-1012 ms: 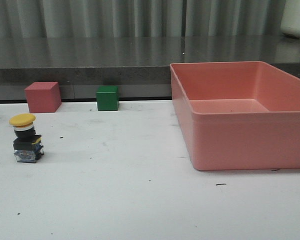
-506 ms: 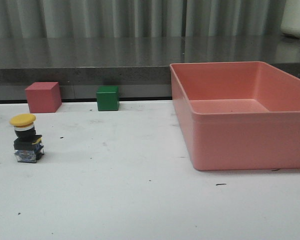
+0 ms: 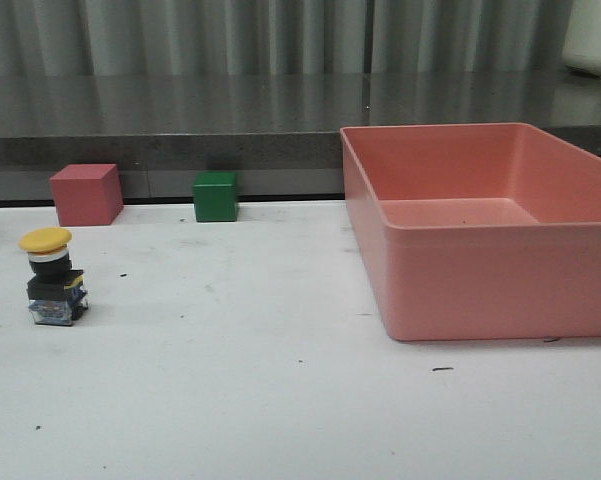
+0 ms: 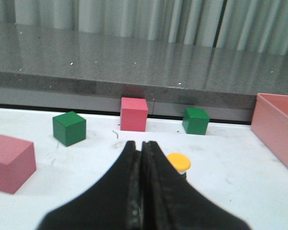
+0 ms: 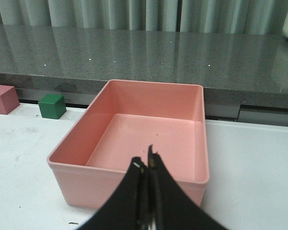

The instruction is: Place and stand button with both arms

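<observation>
front view, one upright button [image 3: 52, 277], one pink bin [image 3: 500, 290], left gripper [image 4: 142, 148] and right gripper [image 5: 147, 165] pressed together

The button [image 3: 52, 278] stands upright on the table [image 3: 260, 390], far to the left and nearer the front than the cubes. Behind it, at the table's back edge, sits one cube [image 3: 85, 194]; a second, smaller cube [image 3: 216, 196] sits to the right of that one, apart from it. The bin [image 3: 490, 270] lies on the right half of the table, well apart from the button. A ledge [image 3: 180, 135] runs behind the table. In the left wrist view two more cubes [image 4: 69, 128] [image 4: 10, 163] lie left of the button
</observation>
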